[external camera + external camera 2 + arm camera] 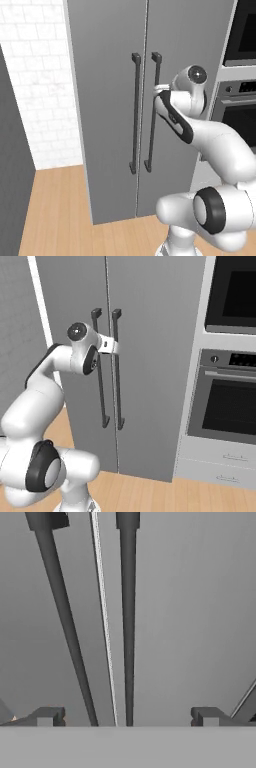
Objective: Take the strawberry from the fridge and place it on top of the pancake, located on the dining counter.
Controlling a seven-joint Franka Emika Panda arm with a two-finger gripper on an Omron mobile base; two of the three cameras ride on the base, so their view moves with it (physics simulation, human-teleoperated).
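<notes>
The grey two-door fridge (107,125) (155,356) (200,612) stands shut in front of me. My gripper (158,90) (115,347) (127,717) is open, close to the doors near the top of the right door's dark bar handle (151,130) (119,391) (128,622). That handle runs up between my spread fingertips (48,716) in the hand view, with the left door's handle (135,115) (100,386) (65,622) beside it. The strawberry is hidden behind the shut doors. The pancake and the dining counter are out of view.
A black-fronted wall oven (240,110) (230,401) with pale drawers (220,461) below it stands just right of the fridge. A white brick wall (35,90) and a dark grey panel (12,175) close the left side. Wooden floor (60,215) lies below.
</notes>
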